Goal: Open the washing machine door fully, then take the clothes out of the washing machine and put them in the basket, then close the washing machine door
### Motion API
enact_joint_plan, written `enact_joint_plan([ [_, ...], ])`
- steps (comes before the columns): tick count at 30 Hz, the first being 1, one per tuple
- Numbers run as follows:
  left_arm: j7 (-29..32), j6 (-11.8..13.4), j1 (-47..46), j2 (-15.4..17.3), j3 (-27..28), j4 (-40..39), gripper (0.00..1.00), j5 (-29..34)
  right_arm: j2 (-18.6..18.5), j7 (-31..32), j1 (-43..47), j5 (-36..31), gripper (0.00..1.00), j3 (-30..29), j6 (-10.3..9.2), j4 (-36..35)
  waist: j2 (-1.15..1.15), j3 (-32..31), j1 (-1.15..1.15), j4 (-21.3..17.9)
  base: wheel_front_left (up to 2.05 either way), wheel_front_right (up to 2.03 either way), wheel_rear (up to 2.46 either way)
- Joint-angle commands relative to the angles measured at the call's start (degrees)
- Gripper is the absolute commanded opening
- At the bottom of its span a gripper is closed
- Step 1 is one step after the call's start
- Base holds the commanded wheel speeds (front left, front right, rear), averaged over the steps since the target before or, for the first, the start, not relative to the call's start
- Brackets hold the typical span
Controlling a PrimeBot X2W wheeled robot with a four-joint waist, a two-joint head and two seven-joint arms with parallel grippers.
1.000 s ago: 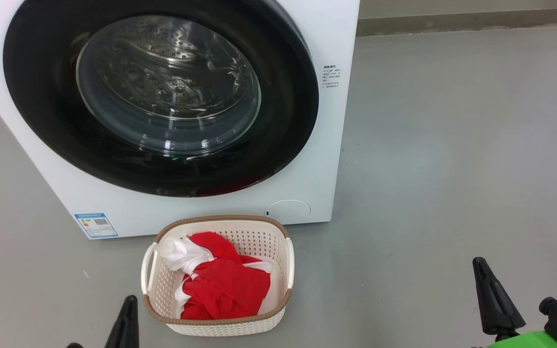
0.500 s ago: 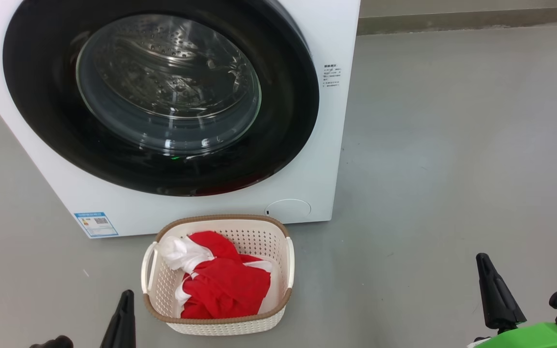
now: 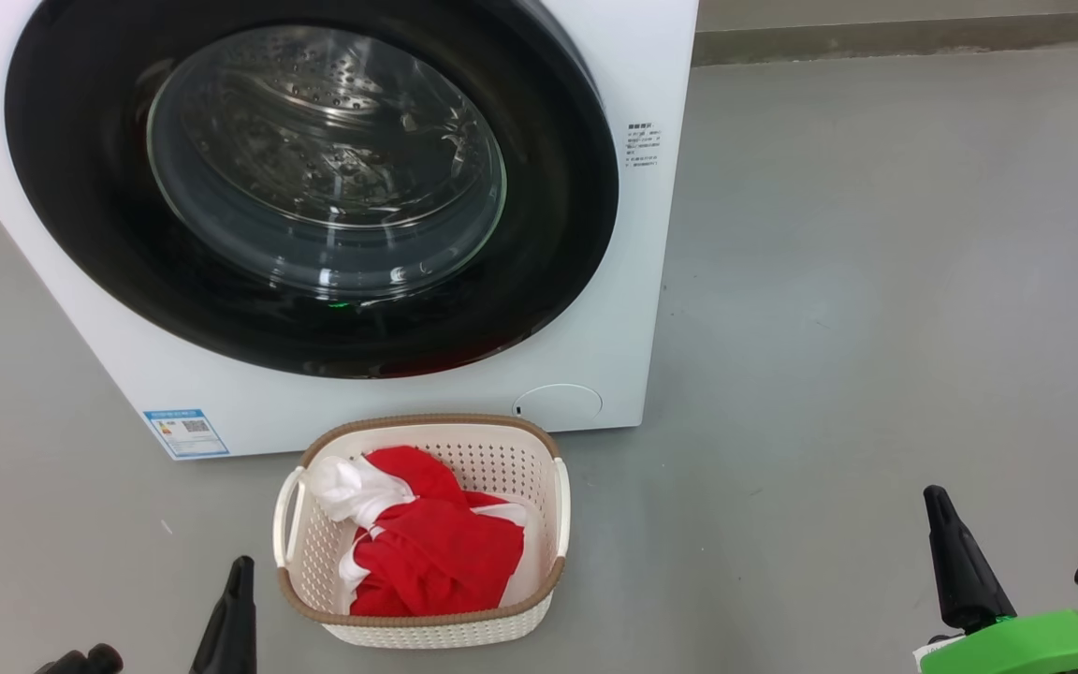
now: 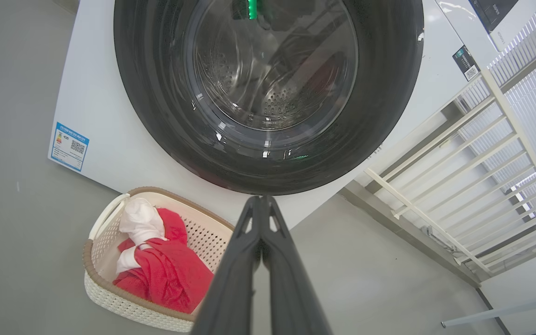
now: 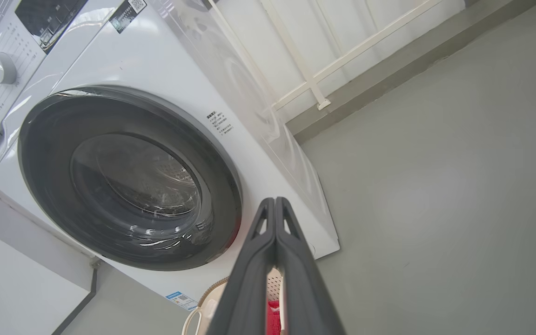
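Note:
The white washing machine stands on the grey floor with its round black washing machine door shut flat against the front; the steel drum shows through the glass. Just in front sits the cream basket holding the red and white clothes. My left gripper is shut and empty, low beside the basket's left side. Well right of the basket, my right gripper is shut and empty too. The left wrist view has the door, the basket and the clothes beyond the left gripper.
A white railing and a raised kerb run behind and right of the machine. Open grey floor lies to the right. A blue label sits low on the machine's front. A green part of my right arm shows at the bottom right.
Both grippers have kept about the same place in the head view and stayed shut. The door, basket and clothes have not moved.

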Motion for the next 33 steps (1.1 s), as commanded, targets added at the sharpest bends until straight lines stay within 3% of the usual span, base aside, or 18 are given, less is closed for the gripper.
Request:
enact_joint_plan([
  [1,0.5,-0.8,-2.4,0.4,1.2,-0.9,0.00,-1.7,-1.1,0.6,-2.9,2.1,0.00,0.6,-0.09,-1.2,0.00,0.0,0.00,0.0,0.00,0.00,0.00],
  [33,5.8,-2.2,-5.6,0.6,3.0,2.1,0.00,-23.2,-1.6,6.0,-6.6,24.0,0.00,0.3,-0.15,1.6,0.00,0.3,0.00,0.1,0.00,0.00,0.00],
])
